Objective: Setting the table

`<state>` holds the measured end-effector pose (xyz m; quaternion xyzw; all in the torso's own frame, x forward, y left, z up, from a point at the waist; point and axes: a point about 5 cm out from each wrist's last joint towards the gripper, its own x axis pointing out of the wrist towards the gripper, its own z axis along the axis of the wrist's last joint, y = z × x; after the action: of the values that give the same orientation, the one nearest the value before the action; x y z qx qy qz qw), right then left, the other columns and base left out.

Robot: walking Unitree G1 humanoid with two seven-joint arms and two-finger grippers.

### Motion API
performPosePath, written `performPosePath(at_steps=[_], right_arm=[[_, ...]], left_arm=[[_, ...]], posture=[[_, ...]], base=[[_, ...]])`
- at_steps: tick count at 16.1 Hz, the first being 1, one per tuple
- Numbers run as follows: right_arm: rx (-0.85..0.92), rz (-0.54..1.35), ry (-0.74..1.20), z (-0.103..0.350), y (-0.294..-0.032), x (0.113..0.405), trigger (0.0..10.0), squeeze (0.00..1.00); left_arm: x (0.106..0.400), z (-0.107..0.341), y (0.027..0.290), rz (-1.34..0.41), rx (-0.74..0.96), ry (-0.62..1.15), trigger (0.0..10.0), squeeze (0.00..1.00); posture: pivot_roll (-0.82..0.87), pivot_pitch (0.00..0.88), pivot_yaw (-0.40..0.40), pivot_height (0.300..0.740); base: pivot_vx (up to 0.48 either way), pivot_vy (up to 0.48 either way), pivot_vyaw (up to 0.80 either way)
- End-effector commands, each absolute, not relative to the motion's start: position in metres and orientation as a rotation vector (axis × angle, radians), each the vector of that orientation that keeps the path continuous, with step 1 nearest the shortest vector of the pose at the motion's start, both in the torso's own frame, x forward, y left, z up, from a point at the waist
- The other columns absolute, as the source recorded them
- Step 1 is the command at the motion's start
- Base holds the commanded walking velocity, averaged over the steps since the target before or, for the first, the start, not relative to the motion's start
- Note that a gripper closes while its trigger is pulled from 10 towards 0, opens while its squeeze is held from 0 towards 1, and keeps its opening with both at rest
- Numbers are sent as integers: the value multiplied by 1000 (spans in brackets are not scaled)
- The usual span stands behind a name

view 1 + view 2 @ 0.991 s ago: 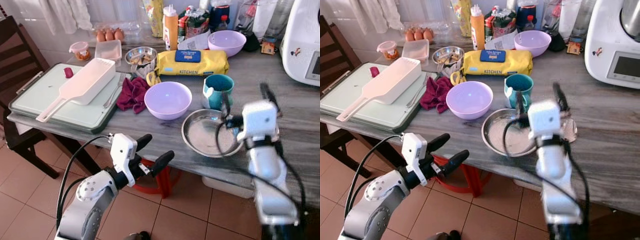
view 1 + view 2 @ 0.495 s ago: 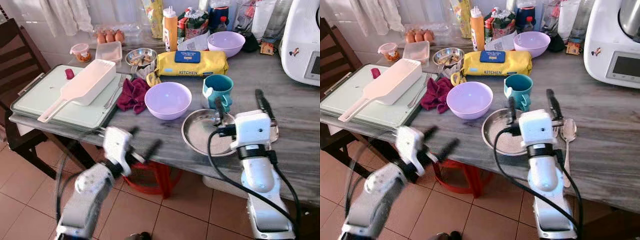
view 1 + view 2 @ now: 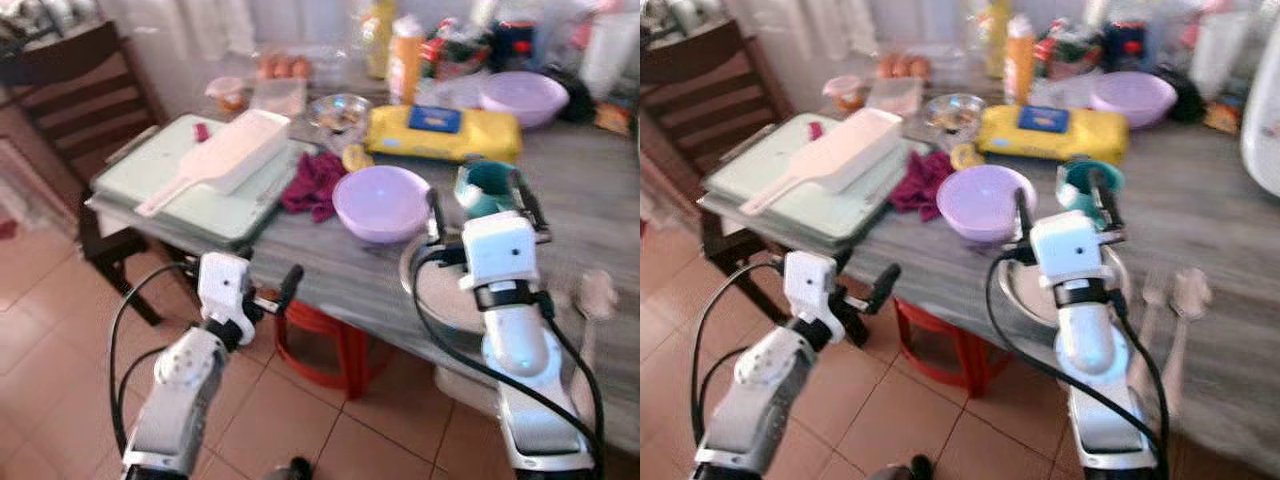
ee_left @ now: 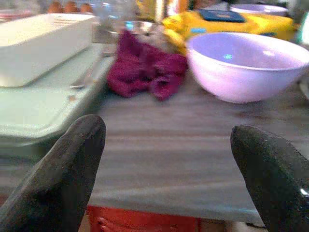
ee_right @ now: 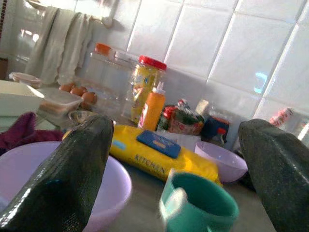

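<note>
Currently the right pincer [image 3: 478, 201] is held open and empty just above the teal mug [image 5: 200, 207] and metal plate [image 3: 1018, 288] on the bench [image 3: 360, 275]; the mug could be toppled. The left pincer [image 3: 270, 290], open, hangs just above the edge.
</note>
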<state>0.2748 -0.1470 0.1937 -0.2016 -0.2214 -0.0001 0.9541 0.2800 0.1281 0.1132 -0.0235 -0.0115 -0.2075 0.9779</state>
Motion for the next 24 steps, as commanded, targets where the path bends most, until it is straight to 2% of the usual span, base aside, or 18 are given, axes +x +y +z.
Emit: performPosePath(at_steps=[1,3,9,15,20,24], right_arm=[[-399,45,-449,192,-137,274,10000,0],[-399,89,-434,187,-129,275,10000,0],[-342,242,-408,179,-104,278,10000,0],[-317,320,-384,172,-96,279,10000,0],[-278,375,-338,165,-95,286,10000,0],[-258,414,-312,162,-92,292,10000,0]], left_arm=[[281,113,140,-346,-17,-31,10000,0],[288,114,147,-228,42,-38,10000,0],[297,98,165,-23,192,-21,10000,0],[294,79,174,61,220,26,10000,0],[289,70,177,167,255,17,10000,0],[279,60,178,210,204,52,10000,0]], posture=[[-64,80,104,740],[-65,78,105,740],[-63,59,98,740],[-58,51,84,740],[-14,37,-2,740],[16,33,-58,740]], base=[[0,0,800],[0,0,800],[0,0,800],[0,0,675],[0,0,0],[0,0,0]])
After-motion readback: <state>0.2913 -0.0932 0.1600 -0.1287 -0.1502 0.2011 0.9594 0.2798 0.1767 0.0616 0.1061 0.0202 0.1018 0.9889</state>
